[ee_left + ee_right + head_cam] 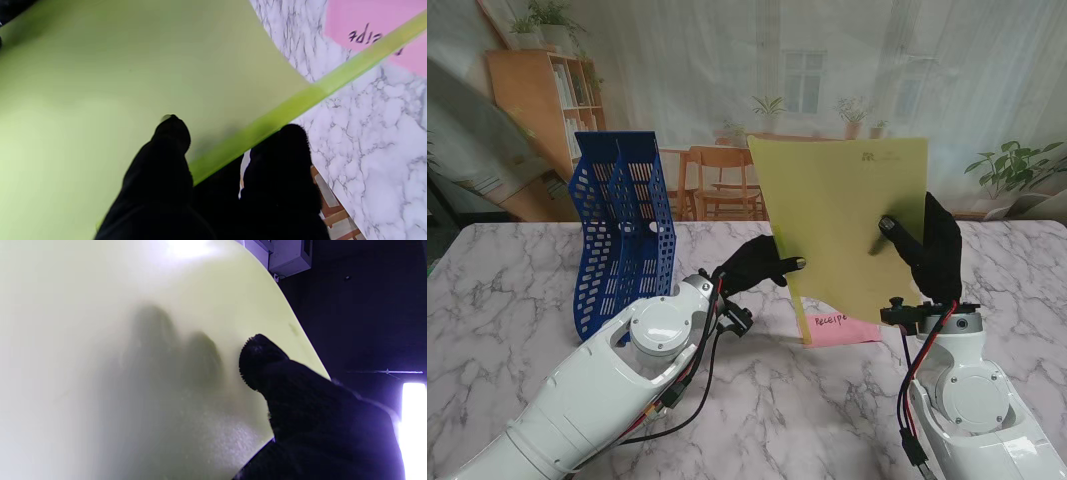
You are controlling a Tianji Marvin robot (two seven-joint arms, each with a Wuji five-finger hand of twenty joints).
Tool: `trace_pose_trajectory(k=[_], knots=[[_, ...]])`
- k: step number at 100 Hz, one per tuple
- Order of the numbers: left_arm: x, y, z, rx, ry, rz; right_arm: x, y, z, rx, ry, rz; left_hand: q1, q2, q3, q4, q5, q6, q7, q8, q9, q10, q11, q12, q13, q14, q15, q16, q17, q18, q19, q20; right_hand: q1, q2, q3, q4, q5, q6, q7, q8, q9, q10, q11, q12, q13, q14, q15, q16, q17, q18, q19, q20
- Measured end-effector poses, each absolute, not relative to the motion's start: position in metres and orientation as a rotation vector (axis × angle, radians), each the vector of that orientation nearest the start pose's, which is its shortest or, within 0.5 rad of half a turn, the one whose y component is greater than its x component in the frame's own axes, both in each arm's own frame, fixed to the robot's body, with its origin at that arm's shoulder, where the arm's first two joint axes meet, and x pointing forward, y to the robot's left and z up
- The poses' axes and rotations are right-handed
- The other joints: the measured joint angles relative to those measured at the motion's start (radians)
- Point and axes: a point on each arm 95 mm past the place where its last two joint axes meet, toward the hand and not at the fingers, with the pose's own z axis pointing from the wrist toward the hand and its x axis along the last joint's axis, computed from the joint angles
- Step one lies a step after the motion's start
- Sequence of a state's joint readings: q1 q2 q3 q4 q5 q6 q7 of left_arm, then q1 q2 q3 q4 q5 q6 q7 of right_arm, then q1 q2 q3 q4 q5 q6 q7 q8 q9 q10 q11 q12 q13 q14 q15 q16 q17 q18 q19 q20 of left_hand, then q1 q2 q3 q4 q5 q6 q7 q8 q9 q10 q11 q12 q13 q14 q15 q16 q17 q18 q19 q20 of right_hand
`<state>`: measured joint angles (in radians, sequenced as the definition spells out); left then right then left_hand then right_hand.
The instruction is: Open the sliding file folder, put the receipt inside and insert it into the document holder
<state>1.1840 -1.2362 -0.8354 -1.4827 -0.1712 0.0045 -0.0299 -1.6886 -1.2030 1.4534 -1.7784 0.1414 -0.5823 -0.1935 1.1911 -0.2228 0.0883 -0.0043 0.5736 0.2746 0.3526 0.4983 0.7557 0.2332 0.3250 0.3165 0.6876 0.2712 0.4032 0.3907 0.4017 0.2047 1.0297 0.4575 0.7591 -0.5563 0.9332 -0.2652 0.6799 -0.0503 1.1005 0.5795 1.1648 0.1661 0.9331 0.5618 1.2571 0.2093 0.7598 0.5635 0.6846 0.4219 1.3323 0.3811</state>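
While the right hand pinches the raised yellow folder, the left hand is closing on its left edge.

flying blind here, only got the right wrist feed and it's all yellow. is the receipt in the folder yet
Observer: No. The stand view shows the pink receipt lying on the marble table, under the raised yellow folder.
Operator: who's holding the folder
Observer: Only the right hand. The right hand grips its right side; the left hand is still closing on the left edge.
Operator: where's the holder
Observer: The blue document holder stands on the table to the left of the folder, apart from it.
Operator: slide bar still on?
Observer: The left wrist view shows a green strip along the folder's edge, beside the left hand's fingers.
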Motion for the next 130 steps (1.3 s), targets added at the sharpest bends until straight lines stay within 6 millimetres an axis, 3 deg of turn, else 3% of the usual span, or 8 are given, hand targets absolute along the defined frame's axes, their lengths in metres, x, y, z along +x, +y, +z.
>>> trace_pose_trajectory(k=[21,38,48,59,69,87,102,130], knots=[[0.443,-0.160,-0.270,-2.148,1.054,-2.388,0.373,-0.045,-0.219,-1.438,-0.175,-2.836,0.029,-0.011,0.005,-0.011,0.141,-0.027,0.303,0.003,0.223,-0.009,0.073,0.025,0.215,0.016,0.142,0.029,0.217,0.049,0.197,0.028,0.000,0.026,-0.001,-0.001,-0.033,0.000,0.002,-0.005,-0.014,0.000,-0.016,-0.042,-0.007,0.000,-0.068,-0.017,-0.019,0.000,-0.024,-0.013],[0.437,-0.154,-0.258,-2.082,1.030,-2.422,0.371,-0.048,-0.223,-1.500,-0.250,-2.831,0.040,-0.024,0.040,-0.011,0.155,-0.027,0.354,0.052,0.286,0.010,0.114,0.039,0.306,0.022,0.214,0.031,0.321,0.065,0.296,0.005,0.001,0.096,-0.019,0.001,-0.127,0.000,-0.032,-0.136,-0.110,-0.001,-0.107,-0.125,-0.122,0.001,-0.216,-0.076,-0.094,0.000,-0.072,-0.032],[0.434,-0.150,-0.249,-2.030,1.017,-2.439,0.369,-0.051,-0.228,-1.549,-0.311,-2.806,0.040,-0.047,0.041,-0.011,0.168,-0.034,0.358,0.082,0.301,0.014,0.137,0.061,0.331,0.022,0.247,0.036,0.352,0.071,0.339,-0.009,0.012,0.119,-0.087,0.028,-0.205,0.017,-0.139,-0.230,-0.228,0.003,-0.123,-0.146,-0.213,0.011,-0.285,-0.107,-0.168,0.000,-0.106,-0.038],[0.433,-0.147,-0.242,-2.021,0.984,-2.446,0.366,-0.054,-0.235,-1.638,-0.405,-2.727,0.040,-0.066,0.041,-0.011,0.179,-0.035,0.358,0.101,0.334,0.023,0.166,0.087,0.381,0.022,0.274,0.042,0.399,0.079,0.402,-0.021,-0.030,0.166,-0.084,0.099,-0.243,0.065,-0.330,-0.207,-0.385,0.023,-0.166,-0.173,-0.371,0.029,-0.315,-0.136,-0.273,0.000,-0.158,-0.038],[0.436,-0.145,-0.241,-2.033,0.970,-2.422,0.359,-0.057,-0.240,-1.699,-0.486,-2.582,0.039,-0.077,0.041,-0.011,0.189,-0.035,0.357,0.101,0.335,0.028,0.166,0.088,0.391,0.023,0.282,0.042,0.411,0.083,0.415,-0.023,-0.073,0.166,-0.069,0.148,-0.310,0.080,-0.410,-0.176,-0.511,0.037,-0.226,-0.193,-0.458,0.040,-0.337,-0.149,-0.334,0.001,-0.193,-0.038],[0.440,-0.142,-0.238,-2.050,0.937,-2.412,0.352,-0.064,-0.246,-1.726,-0.586,-2.589,0.038,-0.077,0.041,-0.018,0.190,-0.031,0.356,0.102,0.335,0.032,0.166,0.089,0.392,0.023,0.282,0.042,0.414,0.083,0.415,-0.047,-0.103,0.165,-0.018,0.161,-0.322,0.091,-0.501,-0.176,-0.590,0.039,-0.321,-0.235,-0.514,0.042,-0.361,-0.174,-0.383,0.007,-0.233,-0.038],[0.441,-0.141,-0.234,-2.061,0.934,-2.404,0.346,-0.075,-0.248,-1.714,-0.640,-2.593,0.037,-0.077,0.041,-0.019,0.190,-0.031,0.353,0.103,0.335,0.032,0.166,0.089,0.392,0.023,0.282,0.042,0.414,0.083,0.415,-0.048,-0.104,0.145,0.090,0.198,-0.326,0.091,-0.531,-0.190,-0.586,0.039,-0.353,-0.248,-0.516,0.042,-0.385,-0.194,-0.387,0.035,-0.274,-0.038],[0.440,-0.138,-0.230,-2.055,1.016,-2.396,0.333,-0.094,-0.254,-1.728,-0.719,-2.638,0.037,-0.077,0.040,-0.026,0.188,-0.034,0.351,0.112,0.334,0.032,0.166,0.099,0.391,0.023,0.282,0.042,0.410,0.083,0.415,-0.048,-0.039,0.158,0.061,0.200,-0.221,0.090,-0.534,-0.204,-0.470,0.037,-0.379,-0.259,-0.453,0.043,-0.386,-0.196,-0.367,0.092,-0.298,-0.030]])
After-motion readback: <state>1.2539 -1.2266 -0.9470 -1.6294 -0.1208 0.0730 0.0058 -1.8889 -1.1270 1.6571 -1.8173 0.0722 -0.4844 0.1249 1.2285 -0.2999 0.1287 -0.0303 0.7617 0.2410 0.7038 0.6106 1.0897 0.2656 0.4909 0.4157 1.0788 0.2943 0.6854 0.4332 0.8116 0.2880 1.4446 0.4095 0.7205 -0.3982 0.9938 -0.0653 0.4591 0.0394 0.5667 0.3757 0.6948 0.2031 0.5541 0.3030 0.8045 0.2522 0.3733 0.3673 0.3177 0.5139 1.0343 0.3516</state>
